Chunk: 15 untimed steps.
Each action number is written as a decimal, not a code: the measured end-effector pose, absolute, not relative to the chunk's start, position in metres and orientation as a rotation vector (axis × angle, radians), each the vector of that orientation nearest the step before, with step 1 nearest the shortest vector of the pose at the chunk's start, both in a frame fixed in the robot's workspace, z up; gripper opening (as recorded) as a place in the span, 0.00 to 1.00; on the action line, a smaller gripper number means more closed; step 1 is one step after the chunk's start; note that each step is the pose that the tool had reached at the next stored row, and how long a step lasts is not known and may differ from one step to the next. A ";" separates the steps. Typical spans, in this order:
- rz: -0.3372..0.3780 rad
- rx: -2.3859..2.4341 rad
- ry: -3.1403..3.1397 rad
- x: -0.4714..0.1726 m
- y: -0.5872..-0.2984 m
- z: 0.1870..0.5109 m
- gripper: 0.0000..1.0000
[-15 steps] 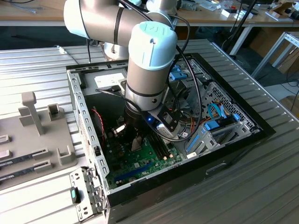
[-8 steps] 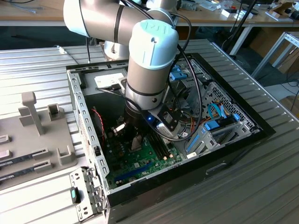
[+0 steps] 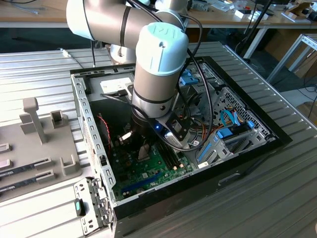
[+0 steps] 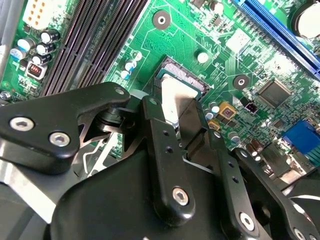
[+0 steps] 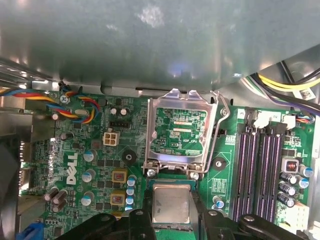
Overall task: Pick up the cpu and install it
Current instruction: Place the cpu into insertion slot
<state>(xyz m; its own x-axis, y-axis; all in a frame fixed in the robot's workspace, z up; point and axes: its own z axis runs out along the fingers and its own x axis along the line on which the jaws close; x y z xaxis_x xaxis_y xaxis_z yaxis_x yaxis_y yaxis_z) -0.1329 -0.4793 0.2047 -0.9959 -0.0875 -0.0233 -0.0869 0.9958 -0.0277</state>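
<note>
The cpu (image 5: pixel 171 202), a silvery square with a thin green rim, sits between the black fingers (image 5: pixel 146 212) of my gripper (image 5: pixel 171 212). It lies level at the socket (image 4: pixel 187 77), just below the raised metal load plate (image 5: pixel 177 130). Whether it rests in the socket or hangs just above it cannot be told. In the second wrist view the cpu (image 4: pixel 175 97) shows as a bright wedge between the two fingers (image 4: pixel 160 135) of the gripper (image 4: pixel 177 112), which is opening. In the exterior view the arm (image 3: pixel 158 74) reaches down into the open computer case (image 3: pixel 277 141), over the green motherboard (image 3: pixel 161 166).
Dark memory slots (image 5: pixel 260 165) run beside the socket. Coloured cables (image 5: pixel 75 107) and the grey case wall (image 5: pixel 150 45) lie beyond the load plate. A blue expansion slot (image 4: pixel 280 30) crosses the board. A grey fixture tray (image 3: pixel 39 144) stands at the exterior view's left.
</note>
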 end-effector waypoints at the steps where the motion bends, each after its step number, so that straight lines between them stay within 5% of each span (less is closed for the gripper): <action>1: -0.042 -0.133 3.114 -0.133 -0.480 0.205 0.39; 15: -0.042 -0.049 3.117 -0.133 -0.486 0.205 0.39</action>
<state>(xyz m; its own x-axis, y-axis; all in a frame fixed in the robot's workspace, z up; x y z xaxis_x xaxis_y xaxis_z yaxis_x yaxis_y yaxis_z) -0.1326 -0.4864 0.2046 -0.9992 -0.0317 -0.0232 -0.0310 0.9991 -0.0276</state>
